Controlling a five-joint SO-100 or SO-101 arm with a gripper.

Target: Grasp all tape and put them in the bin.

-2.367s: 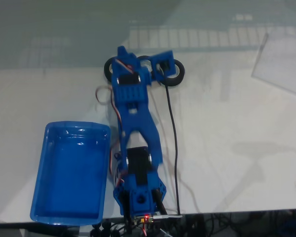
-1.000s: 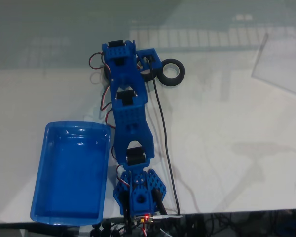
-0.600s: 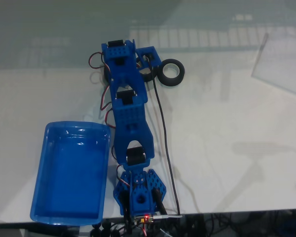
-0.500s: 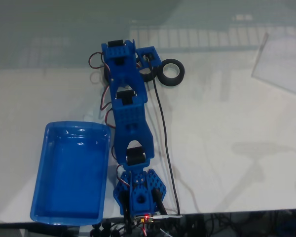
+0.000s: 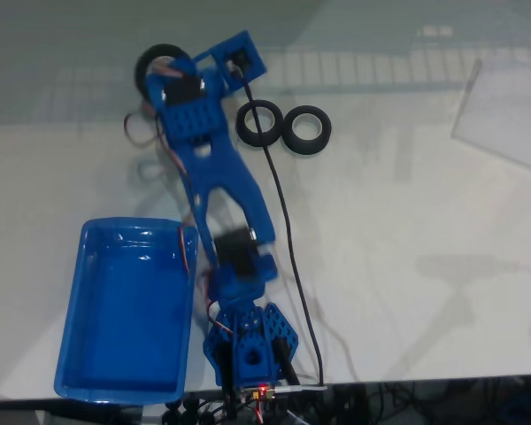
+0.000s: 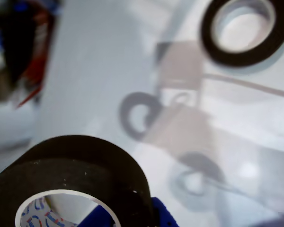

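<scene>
At 11 o'clock of the fixed view the gripper [image 5: 159, 78] pinches one tape [image 5: 152, 60] above the table [image 5: 407, 230]. Two tapes [image 5: 283, 129] lie touching at 12. The bin [image 5: 128, 310] sits at 7.

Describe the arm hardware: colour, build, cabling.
Bright blue plastic arm made of blocky printed links, with black servo bodies set into the joints. Thin red and white wires loop beside the links; a black cable trails to the base, where a small red light glows.
</scene>
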